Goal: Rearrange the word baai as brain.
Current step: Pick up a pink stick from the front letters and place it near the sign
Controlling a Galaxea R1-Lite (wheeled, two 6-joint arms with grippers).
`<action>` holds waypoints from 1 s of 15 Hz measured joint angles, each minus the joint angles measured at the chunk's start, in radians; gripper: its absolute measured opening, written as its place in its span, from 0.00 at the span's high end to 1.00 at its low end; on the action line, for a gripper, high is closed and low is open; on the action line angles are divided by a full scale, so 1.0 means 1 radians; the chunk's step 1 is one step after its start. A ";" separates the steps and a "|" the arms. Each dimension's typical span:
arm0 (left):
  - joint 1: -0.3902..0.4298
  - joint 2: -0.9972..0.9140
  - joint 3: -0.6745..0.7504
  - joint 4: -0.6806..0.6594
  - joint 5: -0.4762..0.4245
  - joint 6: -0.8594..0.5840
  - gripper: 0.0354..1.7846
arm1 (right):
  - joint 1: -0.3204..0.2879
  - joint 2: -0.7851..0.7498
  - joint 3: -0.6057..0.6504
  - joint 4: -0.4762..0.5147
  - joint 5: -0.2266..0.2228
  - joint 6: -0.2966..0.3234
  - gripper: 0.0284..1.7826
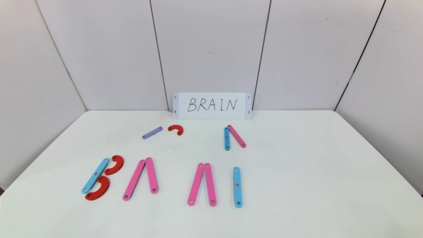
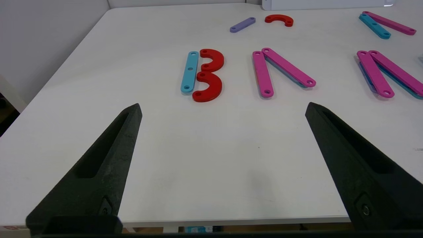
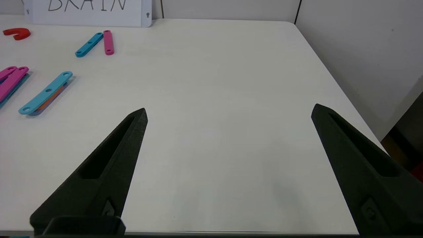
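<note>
The word lies in a row near the table's front. The B is a light-blue bar [image 1: 95,175] with two red C pieces [image 1: 114,165] [image 1: 98,189]. Two A shapes follow, each of two pink bars [image 1: 134,179] [image 1: 195,184]. The I is a light-blue bar [image 1: 237,187]. Farther back lie a lilac bar [image 1: 152,132], a red C piece [image 1: 175,129], and a light-blue bar [image 1: 226,138] beside a pink bar [image 1: 236,136]. My left gripper [image 2: 223,109] is open and empty above the front edge, short of the B [image 2: 204,74]. My right gripper [image 3: 228,114] is open and empty over bare table, right of the I [image 3: 45,93].
A white card [image 1: 212,105] handwritten BRAIN stands against the back wall. The white table [image 1: 314,165] has rounded corners and grey panel walls behind and at both sides. Neither arm shows in the head view.
</note>
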 joint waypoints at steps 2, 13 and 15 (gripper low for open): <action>0.000 0.000 0.000 0.000 0.000 -0.001 0.03 | 0.000 0.000 0.000 0.000 0.000 0.000 0.03; 0.000 0.020 -0.096 0.065 -0.001 -0.001 0.03 | 0.001 0.013 -0.124 0.052 0.001 -0.001 0.03; 0.000 0.071 -0.165 0.082 -0.001 -0.001 0.03 | 0.002 0.057 -0.210 0.083 0.013 -0.002 0.03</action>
